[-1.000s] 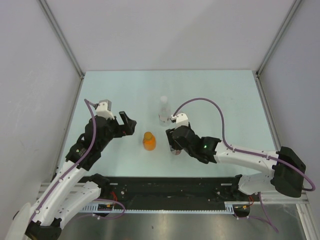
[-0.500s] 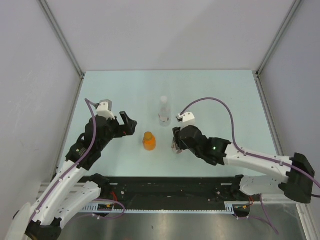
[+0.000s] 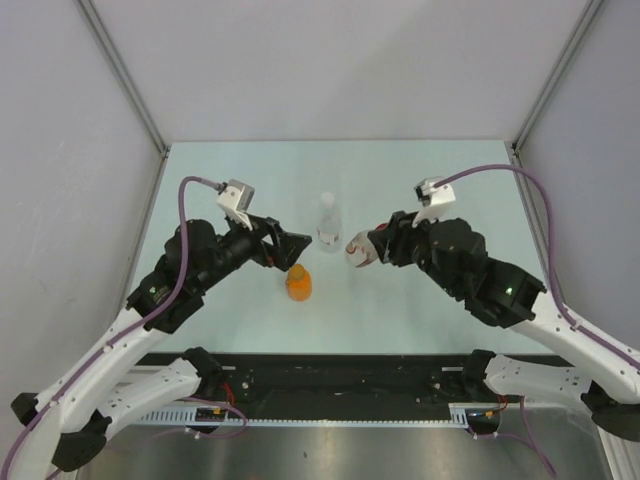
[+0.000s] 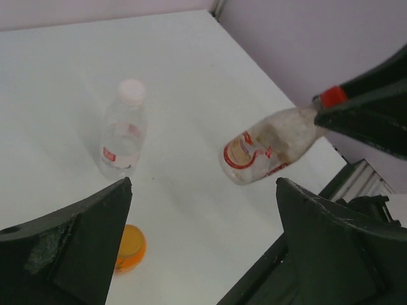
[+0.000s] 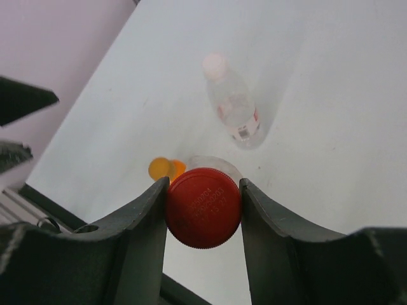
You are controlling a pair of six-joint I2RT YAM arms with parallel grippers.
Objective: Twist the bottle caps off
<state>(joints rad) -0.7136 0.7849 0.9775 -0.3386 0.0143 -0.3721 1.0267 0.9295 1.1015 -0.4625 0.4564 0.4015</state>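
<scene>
Pale table (image 3: 450, 180) inside grey walls, seen from the top view.

Left gripper (image 3: 290, 248): jaws spread wide with nothing between them. It hung close by the orange bottle (image 3: 298, 282), at about 12 o'clock from it. The left wrist view confirmed the gap, with nothing held between the fingers (image 4: 82, 235).

Right gripper (image 3: 372, 247): jaws closed on the red cap (image 5: 203, 208), one finger pressed to each side of it. The cap was on the red-capped bottle (image 4: 267, 143), which was tilted nearly onto its side and appeared clear of the table. It was at about 2 o'clock from the orange bottle.

The orange bottle stood upright with the orange cap (image 3: 297, 271) on.

White-capped bottle (image 3: 328, 222): upright, white cap (image 4: 131, 91) on, at about 1 o'clock from the orange bottle. It was apart from both grippers.
</scene>
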